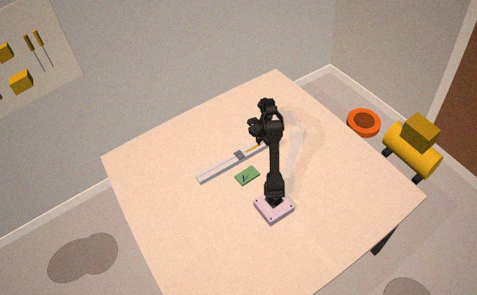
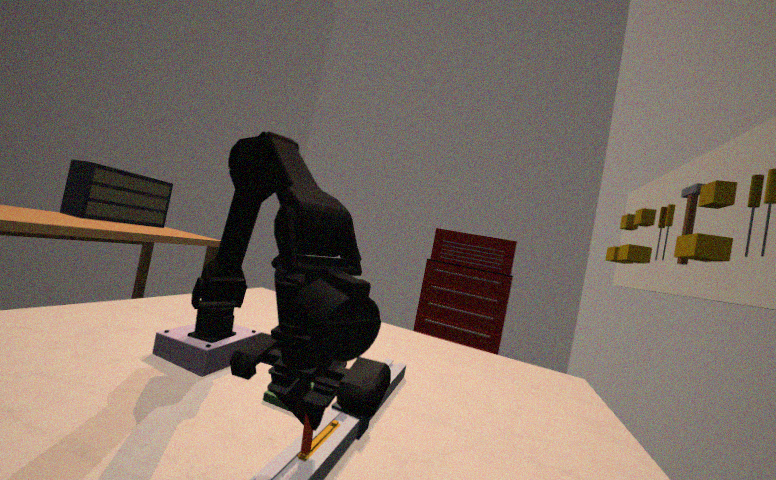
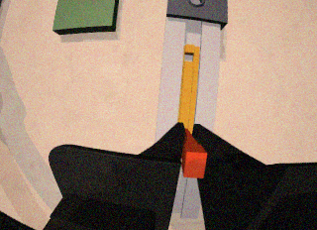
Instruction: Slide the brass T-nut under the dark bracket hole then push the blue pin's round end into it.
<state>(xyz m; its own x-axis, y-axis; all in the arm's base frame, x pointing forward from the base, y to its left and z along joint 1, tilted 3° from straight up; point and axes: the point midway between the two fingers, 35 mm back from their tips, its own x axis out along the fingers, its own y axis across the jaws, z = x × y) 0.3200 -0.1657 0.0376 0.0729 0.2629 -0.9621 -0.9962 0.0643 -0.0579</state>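
Observation:
The brass T-nut lies lengthwise along the slot of the aluminum rail, short of the dark bracket. Whether it sits fully under the lips is hard to tell. Its orange handle sticks up at the end away from the bracket. My gripper is shut on the handle, above the rail. A gap of rail shows between nut and bracket in the wrist view. The blue pin leans in the green tray.
The tray lies beside the rail, on the side of the arm's pink base. The rail runs on past the bracket to its far end. The tabletop carries these things; a red tool chest stands beyond it.

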